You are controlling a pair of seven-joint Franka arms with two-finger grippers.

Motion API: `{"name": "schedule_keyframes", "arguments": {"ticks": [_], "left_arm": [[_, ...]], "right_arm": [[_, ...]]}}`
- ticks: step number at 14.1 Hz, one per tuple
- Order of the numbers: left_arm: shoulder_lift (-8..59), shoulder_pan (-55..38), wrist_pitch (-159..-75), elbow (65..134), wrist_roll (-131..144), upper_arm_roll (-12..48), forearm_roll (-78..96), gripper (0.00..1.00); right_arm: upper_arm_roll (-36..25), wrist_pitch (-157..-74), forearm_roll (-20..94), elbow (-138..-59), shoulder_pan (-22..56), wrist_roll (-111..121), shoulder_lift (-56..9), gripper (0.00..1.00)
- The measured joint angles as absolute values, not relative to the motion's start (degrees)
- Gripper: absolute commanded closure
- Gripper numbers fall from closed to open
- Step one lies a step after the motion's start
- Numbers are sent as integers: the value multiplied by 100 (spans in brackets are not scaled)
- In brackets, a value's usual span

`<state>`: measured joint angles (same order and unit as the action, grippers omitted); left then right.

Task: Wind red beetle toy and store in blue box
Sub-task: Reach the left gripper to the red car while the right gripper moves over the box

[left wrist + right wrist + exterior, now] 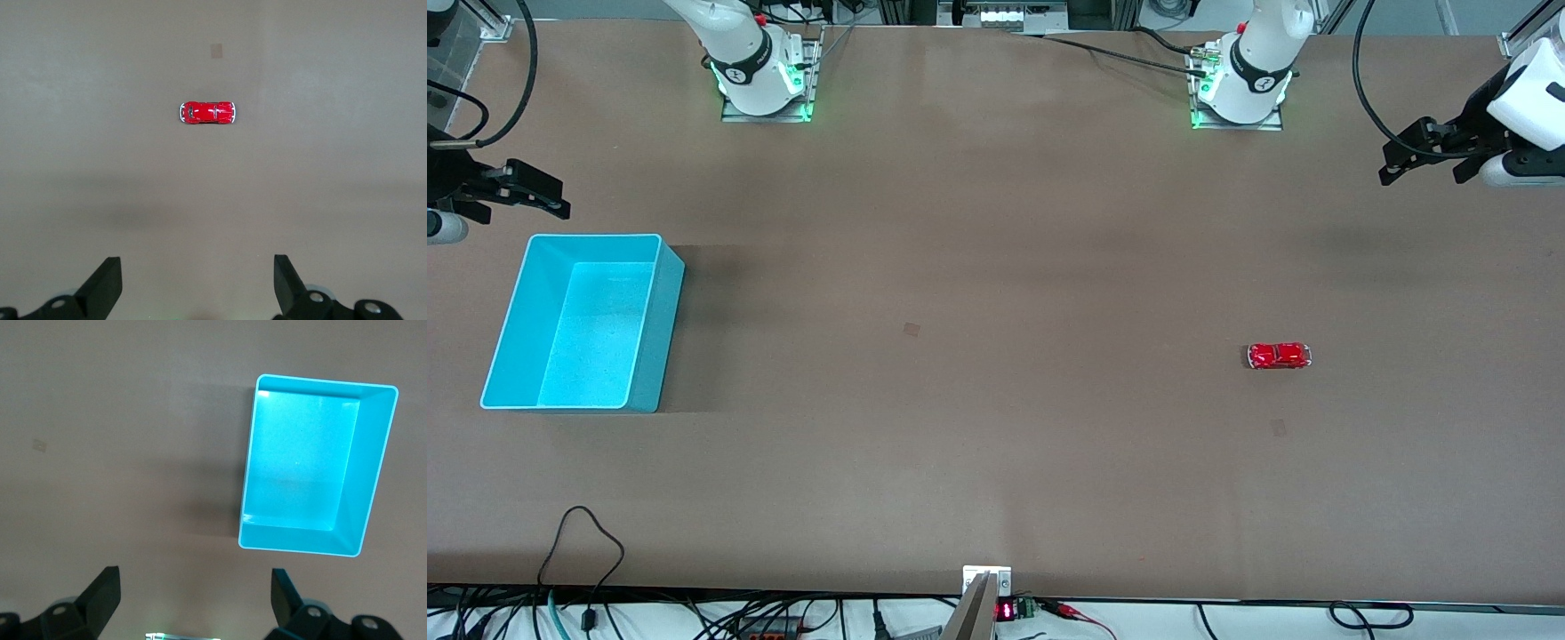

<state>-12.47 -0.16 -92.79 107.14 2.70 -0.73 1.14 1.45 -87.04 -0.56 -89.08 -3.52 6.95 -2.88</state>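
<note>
The red beetle toy (pixel 1279 356) sits on the brown desk (pixel 978 267) in the lower right part of the front frame, toward the left arm's end, lying lengthwise along the desk with silvery trim at both ends. In the left wrist view the same toy (pixel 207 112) shows in the upper middle of the frame, alone on bare surface, well apart from the two dark fingers (pixel 103 288) at the bottom edge. The left end effector (pixel 1427 156) hangs at the upper right edge of the front frame, up in the air over the desk's end, its fingers spread apart and holding nothing. The blue box (pixel 503 331) stands at the middle left of the front frame, toward the right arm's end, open side up with a lighter rim and nothing inside. In the right wrist view the box (pixel 377 467) fills the upper right of the frame, its smooth floor plain. The right end effector (pixel 525 191) hovers at the upper left edge of the front frame, just above the box in that picture, its fingers (pixel 100 600) likewise spread wide with nothing between them. Toy and box lie well apart, at the two ends of the desk.
</note>
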Motion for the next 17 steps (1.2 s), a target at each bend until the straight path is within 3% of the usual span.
{"name": "schedule_keyframes", "arguments": {"ticks": [6,10,17], "left_arm": [[-1083,-17,-9111,10830,113,-71,114,0],[-210,-58,-9413,10893,-365,-59,114,0],[1337,-91,-10658,10905,-2279,65,114,0]], "right_arm": [[135,-8700,104,-8908,-355,686,-290,0],[149,-8690,128,-8909,-290,686,-292,0],[157,-8689,107,-8909,108,677,-303,0]]}}
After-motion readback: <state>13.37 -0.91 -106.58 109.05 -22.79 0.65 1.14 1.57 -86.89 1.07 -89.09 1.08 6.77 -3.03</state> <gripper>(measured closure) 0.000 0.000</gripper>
